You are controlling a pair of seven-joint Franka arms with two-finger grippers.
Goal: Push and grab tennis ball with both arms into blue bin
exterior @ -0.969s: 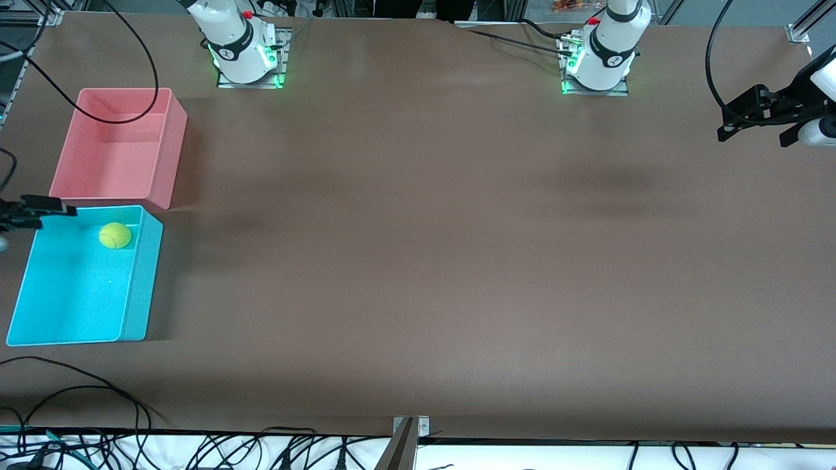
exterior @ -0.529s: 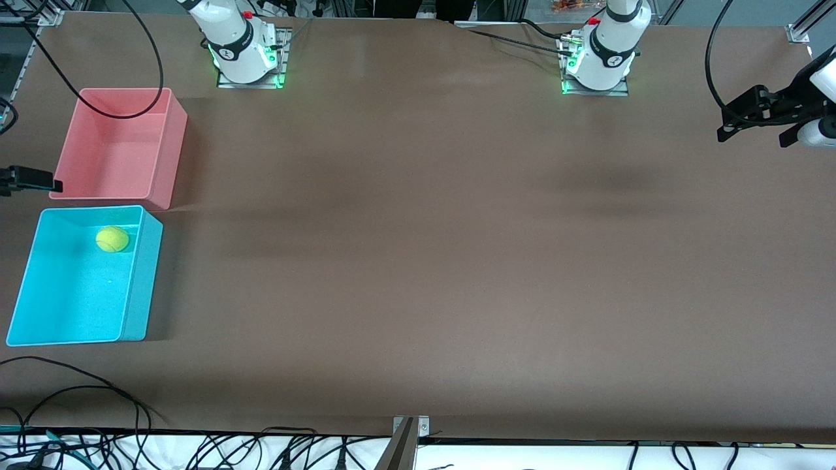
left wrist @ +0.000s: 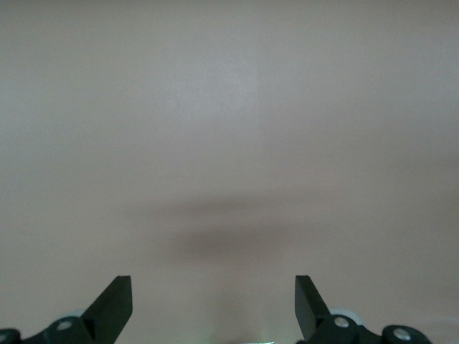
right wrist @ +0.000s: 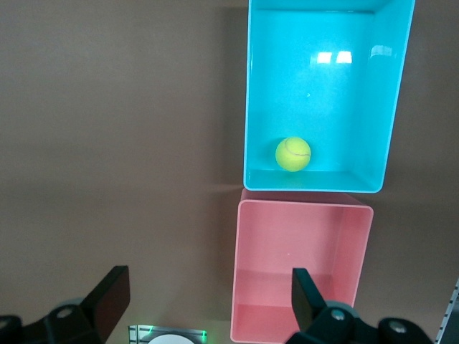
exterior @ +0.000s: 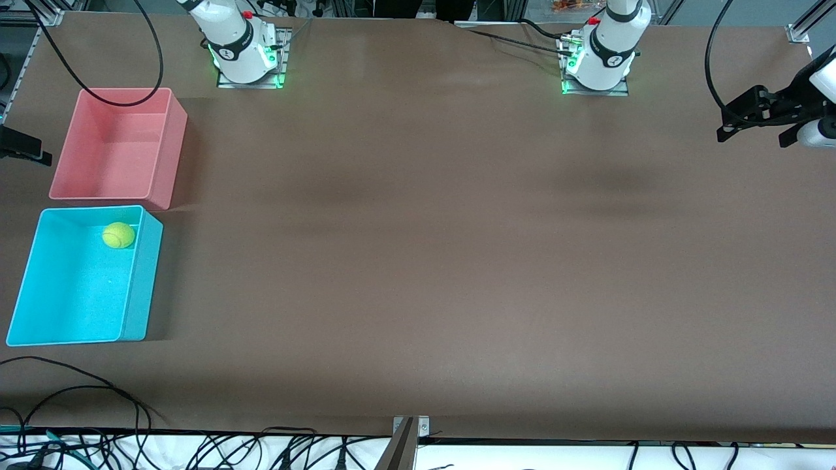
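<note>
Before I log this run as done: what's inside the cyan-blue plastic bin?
Only the fuzzy yellow-green tennis ball, near the cyan-blue plastic bin's pink-bin-side wall. Nothing hides the floor.

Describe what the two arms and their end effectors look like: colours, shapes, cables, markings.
Both arms are white, rounded and jointed, with dark bands carrying a small white logo, red buttons and green lights at their bases, and looping black cables. The left end effector is black and angular on a white wrist. The right end effector is black too. Wrist views show flat, tapered black fingers fixed with silver screws.
</note>
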